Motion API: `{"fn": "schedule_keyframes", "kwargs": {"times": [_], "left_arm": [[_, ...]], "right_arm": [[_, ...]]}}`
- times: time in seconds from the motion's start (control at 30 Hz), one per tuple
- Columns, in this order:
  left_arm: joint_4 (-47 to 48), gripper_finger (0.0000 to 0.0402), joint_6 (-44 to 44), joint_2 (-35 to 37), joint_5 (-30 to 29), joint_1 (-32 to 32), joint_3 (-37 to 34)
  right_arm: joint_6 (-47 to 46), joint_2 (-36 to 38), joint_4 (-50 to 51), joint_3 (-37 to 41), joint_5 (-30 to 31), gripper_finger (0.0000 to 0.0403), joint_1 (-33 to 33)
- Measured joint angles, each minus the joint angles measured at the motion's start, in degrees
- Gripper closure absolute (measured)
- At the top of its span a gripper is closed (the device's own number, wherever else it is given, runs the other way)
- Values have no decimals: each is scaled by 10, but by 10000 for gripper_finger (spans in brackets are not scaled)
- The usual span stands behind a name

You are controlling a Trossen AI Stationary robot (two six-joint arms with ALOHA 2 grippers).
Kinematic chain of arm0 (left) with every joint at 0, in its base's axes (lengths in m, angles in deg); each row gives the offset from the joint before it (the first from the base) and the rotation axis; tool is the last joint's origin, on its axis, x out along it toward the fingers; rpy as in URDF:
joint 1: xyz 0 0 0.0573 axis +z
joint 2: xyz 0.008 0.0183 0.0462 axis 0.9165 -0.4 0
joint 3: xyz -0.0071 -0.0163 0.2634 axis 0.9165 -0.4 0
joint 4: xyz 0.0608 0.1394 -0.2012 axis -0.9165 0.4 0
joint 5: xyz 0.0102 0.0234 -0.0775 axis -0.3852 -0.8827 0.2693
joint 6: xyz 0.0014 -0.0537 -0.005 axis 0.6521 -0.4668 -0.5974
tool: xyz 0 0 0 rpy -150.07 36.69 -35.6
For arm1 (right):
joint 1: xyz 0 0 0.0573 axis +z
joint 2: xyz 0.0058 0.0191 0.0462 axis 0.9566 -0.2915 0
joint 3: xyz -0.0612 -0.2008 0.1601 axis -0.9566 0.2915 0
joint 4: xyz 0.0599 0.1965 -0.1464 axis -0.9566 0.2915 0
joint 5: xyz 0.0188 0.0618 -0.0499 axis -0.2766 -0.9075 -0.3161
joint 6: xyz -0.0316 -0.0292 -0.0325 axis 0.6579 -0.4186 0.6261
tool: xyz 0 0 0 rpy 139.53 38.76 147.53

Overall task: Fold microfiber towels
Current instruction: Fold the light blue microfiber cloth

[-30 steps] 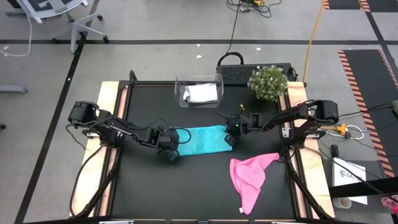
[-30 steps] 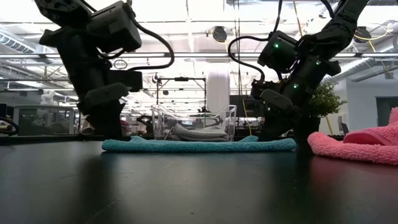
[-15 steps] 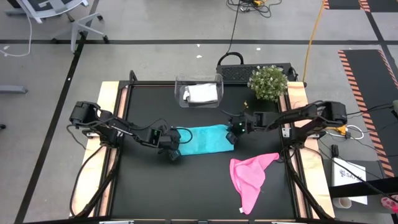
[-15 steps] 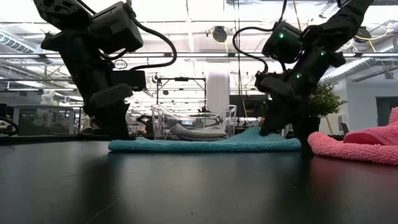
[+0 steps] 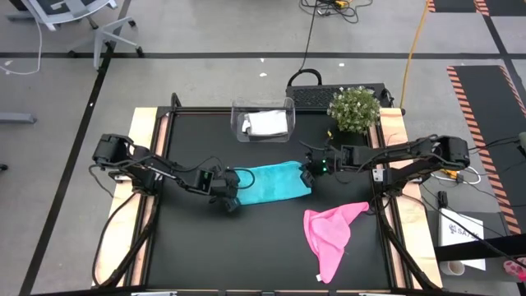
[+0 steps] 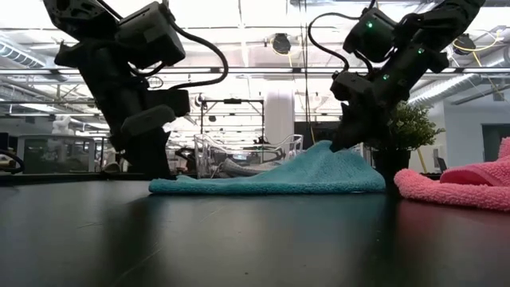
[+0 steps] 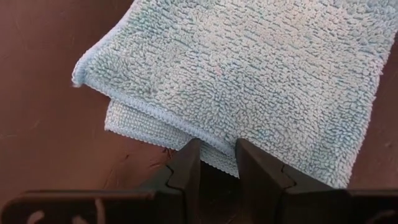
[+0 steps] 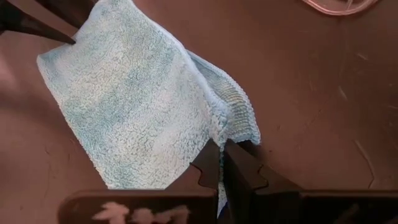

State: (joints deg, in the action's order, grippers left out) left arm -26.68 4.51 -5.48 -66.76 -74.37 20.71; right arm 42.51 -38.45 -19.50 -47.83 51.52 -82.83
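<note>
The teal towel [image 5: 271,182], folded in layers, lies mid-table between my two grippers. My left gripper [image 5: 233,196] is slightly open at its left end. My right gripper [image 5: 310,171] is shut on its right end and holds part of it raised, as the low view [image 6: 339,143] shows. The pink towel [image 5: 333,230] lies crumpled on the table at the near right. The grey-white towel [image 5: 267,123] lies inside the clear bin [image 5: 238,123] at the far edge. My left gripper has its two fingers slightly apart at the towel's left-end edge [image 7: 217,144], over at least two layers. The fingers slant down from the table's left. That end [image 6: 171,186] lies on the table. My right gripper pinches the towel's right end [image 8: 214,134] between its fingers, at a folded edge of several layers. The fingers slant down from the right. That end [image 6: 327,151] is partly lifted, and the towel slopes from it down to the table.
A potted plant [image 5: 355,109] stands at the far right, beside a black box [image 5: 312,92]. Bare black tabletop [image 5: 230,247] lies on the near side of the teal towel and left of the pink one.
My right gripper has risen and drawn a little toward the table's right and far edges, lifting part of the teal towel's right end. The towel, flat a second ago, now slopes up to the right. Its left end has slid slightly right along the table with my left gripper.
</note>
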Motion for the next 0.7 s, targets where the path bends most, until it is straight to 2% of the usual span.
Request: {"fn": "schedule_keyframes", "kwargs": {"times": [0.1,0.4,0.7], "left_arm": [[-6,293,-7,-4,0,0,0],[-108,293,-16,-64,-3,-4,2],[-111,293,-15,-66,2,-4,2]], "right_arm": [[1,0,1,0,0,403,0],[1,0,29,-1,1,403,0],[0,0,35,-1,1,403,0]]}}
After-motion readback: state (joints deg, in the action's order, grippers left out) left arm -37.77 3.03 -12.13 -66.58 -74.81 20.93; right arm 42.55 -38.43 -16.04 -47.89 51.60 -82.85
